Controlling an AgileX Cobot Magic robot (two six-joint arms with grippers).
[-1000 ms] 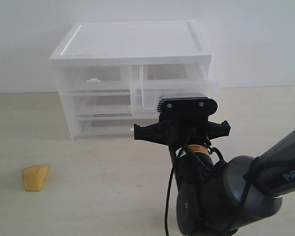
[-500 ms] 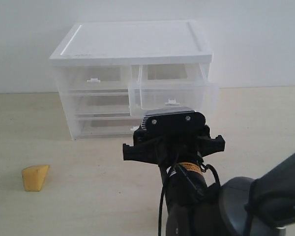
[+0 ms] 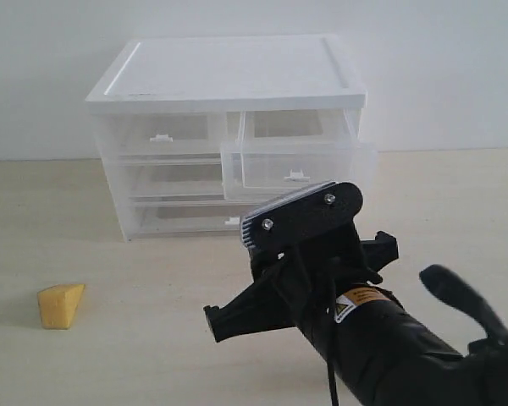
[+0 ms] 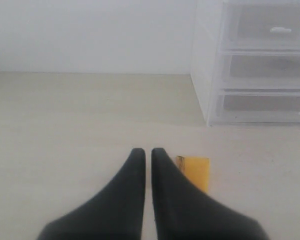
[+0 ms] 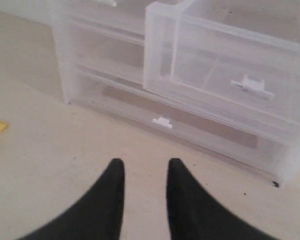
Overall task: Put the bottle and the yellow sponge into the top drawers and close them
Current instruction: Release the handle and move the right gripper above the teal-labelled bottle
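Top drawers (image 3: 296,165): right one pulled out, left one closed. Right gripper (image 5: 145,165) backed off, jaws parted, empty; left gripper (image 4: 148,151) shut, empty. Ready for loading.

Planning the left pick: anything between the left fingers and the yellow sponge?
Nothing visible: the sponge lies just past the shut left fingers. Further on, the top left drawer is closed; only the top right drawer is pulled out.

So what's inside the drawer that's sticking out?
Nothing shows through the open drawer and its cloudy front. The sponge lies out on the table, not in there. The plastic is hazy and no view looks in from above, so something small could be hidden.
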